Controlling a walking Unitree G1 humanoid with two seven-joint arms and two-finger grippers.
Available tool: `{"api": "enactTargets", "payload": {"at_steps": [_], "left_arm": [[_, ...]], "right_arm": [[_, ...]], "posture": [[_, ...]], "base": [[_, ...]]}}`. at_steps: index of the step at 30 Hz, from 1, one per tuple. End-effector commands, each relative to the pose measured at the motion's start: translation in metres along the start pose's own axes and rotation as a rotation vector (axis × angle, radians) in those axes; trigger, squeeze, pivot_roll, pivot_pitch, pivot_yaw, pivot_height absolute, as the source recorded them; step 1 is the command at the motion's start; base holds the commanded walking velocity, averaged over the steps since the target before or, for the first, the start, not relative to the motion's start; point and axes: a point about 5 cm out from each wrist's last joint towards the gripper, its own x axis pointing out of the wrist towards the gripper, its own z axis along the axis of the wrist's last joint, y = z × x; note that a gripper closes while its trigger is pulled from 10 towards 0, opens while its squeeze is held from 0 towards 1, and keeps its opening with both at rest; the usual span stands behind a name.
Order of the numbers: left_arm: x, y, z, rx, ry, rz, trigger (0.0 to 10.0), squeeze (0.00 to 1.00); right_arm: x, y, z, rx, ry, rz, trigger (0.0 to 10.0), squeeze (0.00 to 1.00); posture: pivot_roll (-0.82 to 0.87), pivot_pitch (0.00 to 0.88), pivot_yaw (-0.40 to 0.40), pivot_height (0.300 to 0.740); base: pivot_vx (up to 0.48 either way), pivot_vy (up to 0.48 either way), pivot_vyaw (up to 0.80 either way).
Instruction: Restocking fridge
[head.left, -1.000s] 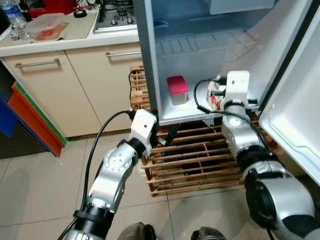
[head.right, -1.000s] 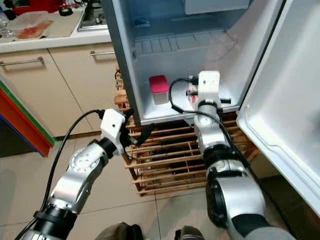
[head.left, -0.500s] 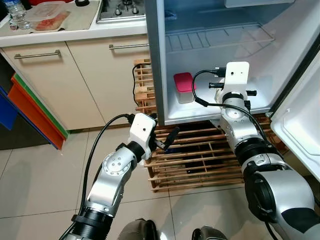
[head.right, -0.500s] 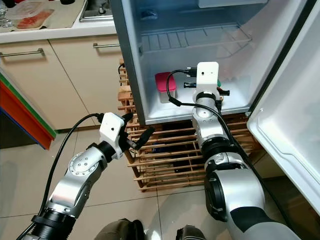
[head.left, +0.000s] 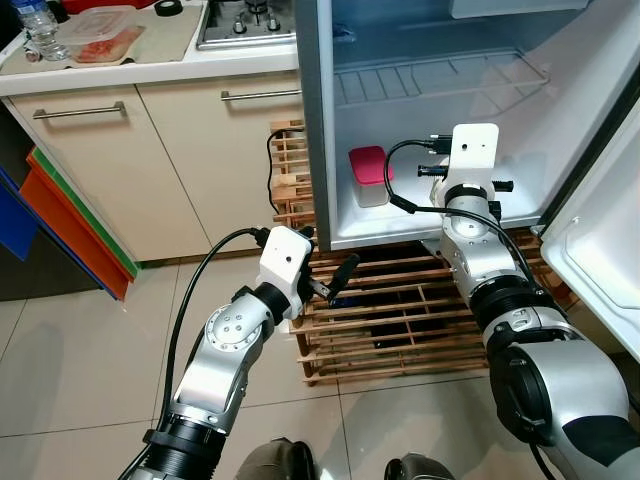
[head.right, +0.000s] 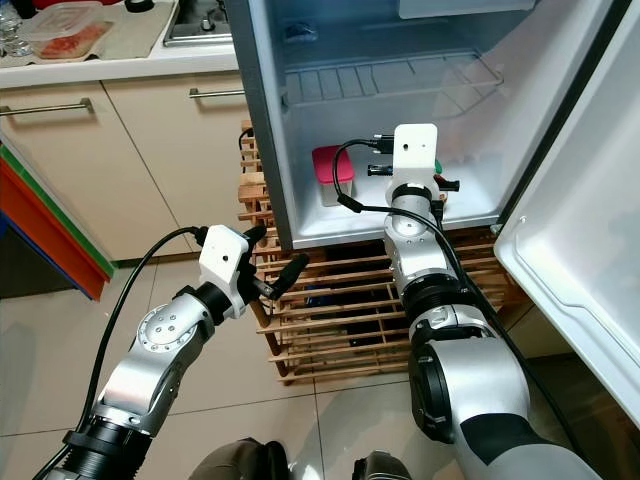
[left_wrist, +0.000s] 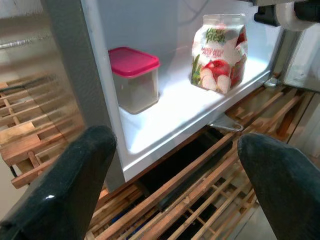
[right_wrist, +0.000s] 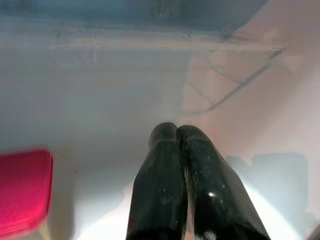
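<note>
The small fridge (head.left: 440, 70) stands open on a wooden slat rack (head.left: 400, 320). On its bottom floor (left_wrist: 175, 115) stand a clear tub with a pink lid (head.left: 368, 175) and, to its right, a printed bag of food (left_wrist: 220, 52), upright and free. My right gripper (right_wrist: 177, 127) reaches into the fridge above that floor with its fingers pressed shut and nothing between them; the bag is hidden behind its wrist (head.left: 472, 152) in the head views. My left gripper (head.left: 335, 280) hangs open in front of the fridge's lower left corner, over the rack.
The fridge door (head.left: 600, 240) swings out at my right. Beige cabinets (head.left: 120, 170) and a counter with a food box (head.left: 100, 45), a bottle (head.left: 40, 35) and a hob (head.left: 245, 20) stand to the left. Orange and blue objects (head.left: 60, 215) lean at far left. The tiled floor (head.left: 80, 380) lies below.
The camera has shifted since a second ago. Then the bag showed beside my right wrist; now the wrist hides it. Over the last half second nothing has moved.
</note>
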Motion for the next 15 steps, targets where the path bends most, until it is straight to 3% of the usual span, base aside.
{"api": "enactTargets", "payload": {"at_steps": [1,4,9,15], "left_arm": [[-0.018,-0.003,-0.008,-0.010,0.054,0.015,10.0,0.00],[-0.019,-0.003,-0.009,-0.012,0.058,0.018,10.0,0.00],[-0.013,-0.003,-0.008,-0.012,0.050,0.028,10.0,0.00],[-0.015,-0.003,-0.003,-0.017,0.048,0.036,10.0,0.00]], "right_arm": [[-0.031,0.018,-0.021,0.035,0.040,0.007,10.0,0.00],[-0.041,0.021,-0.028,0.038,0.053,0.012,10.0,0.00],[-0.038,0.020,-0.027,0.024,0.045,0.021,10.0,0.00],[-0.044,0.009,-0.016,0.012,0.018,-0.002,10.0,0.00]], "posture": [[0.06,0.201,0.062,0.740],[0.06,0.197,0.061,0.740],[0.05,0.186,0.053,0.740],[0.05,0.181,0.048,0.740]], "base": [[0.000,0.000,0.00],[0.000,0.000,0.00],[0.000,0.000,0.00],[0.000,0.000,0.00]]}}
